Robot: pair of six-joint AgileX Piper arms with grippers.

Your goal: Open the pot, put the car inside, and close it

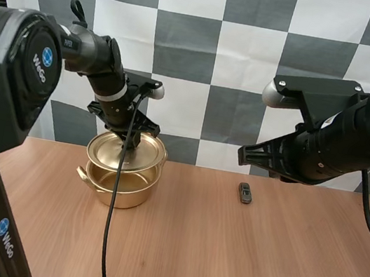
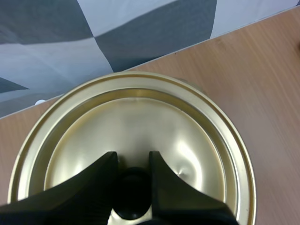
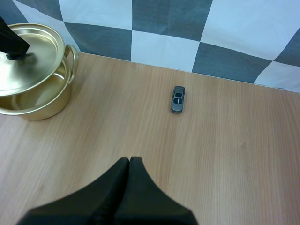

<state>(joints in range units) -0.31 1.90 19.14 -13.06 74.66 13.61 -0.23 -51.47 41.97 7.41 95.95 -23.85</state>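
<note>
We've got glossy, gold-toned metal on the lid [image 2: 140, 117], smooth and mirror-bright, the same shiny metal on the pot [image 1: 136, 191], matt black on our fingers [image 2: 79, 194] with ribbed inner faces, a grey sheen on the little car [image 3: 177, 99], and smooth, matt wood grain across the table [image 1: 235, 261].

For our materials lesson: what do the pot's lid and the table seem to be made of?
The lid looks like metal, gold-coloured and polished: it shows bright reflections. The table looks like wood or wood-look laminate, matt: grain lines show.
</note>
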